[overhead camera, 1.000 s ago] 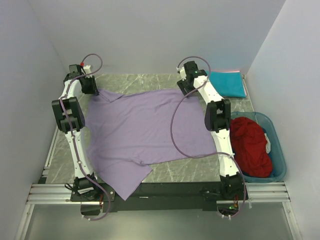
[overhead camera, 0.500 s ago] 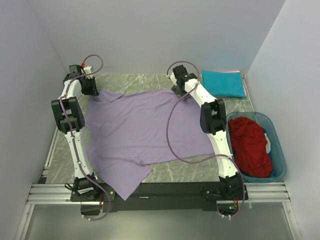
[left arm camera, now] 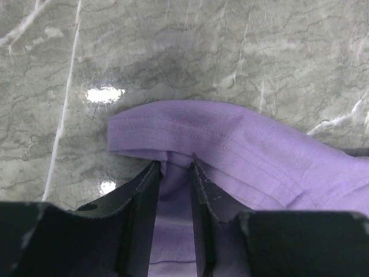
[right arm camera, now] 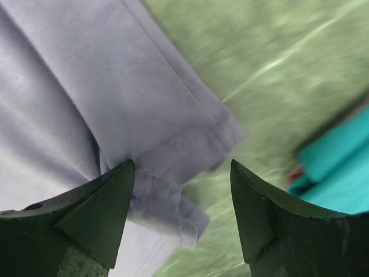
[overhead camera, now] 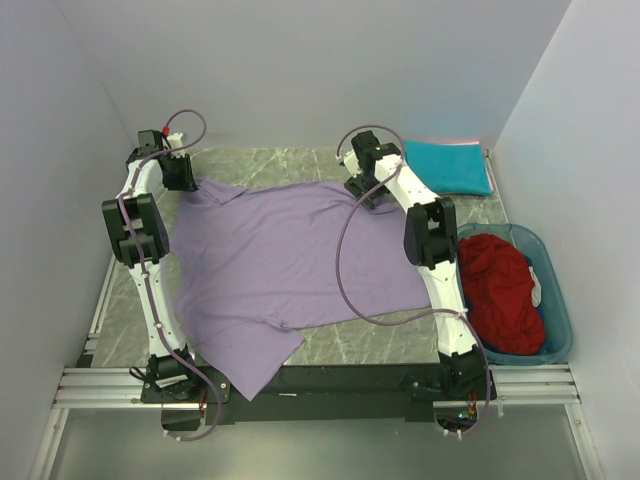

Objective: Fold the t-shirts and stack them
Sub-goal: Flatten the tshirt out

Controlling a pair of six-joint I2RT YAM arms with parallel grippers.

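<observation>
As the overhead camera looks down, a grey marbled tabletop [overhead camera: 370, 340] sits boxed in by plain pale walls [overhead camera: 300, 70]. The lavender t-shirt [overhead camera: 290, 260] is spread across it, the teal t-shirt [overhead camera: 450, 168] lies folded at the far right corner, and the dark red t-shirt [overhead camera: 500, 290] is heaped in a bin [overhead camera: 562, 325]. At the left wrist, the left claw [left arm camera: 176, 167] pinches a stitched edge of the lavender t-shirt (glare spots dot the stone). At the right wrist, the right claw [right arm camera: 181, 167] hangs spread over a bottom hem corner, gripping nothing.

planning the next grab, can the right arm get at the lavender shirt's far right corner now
Probably yes: the right gripper hangs open right over the lavender t-shirt at its hemmed corner, with nothing between.
</observation>
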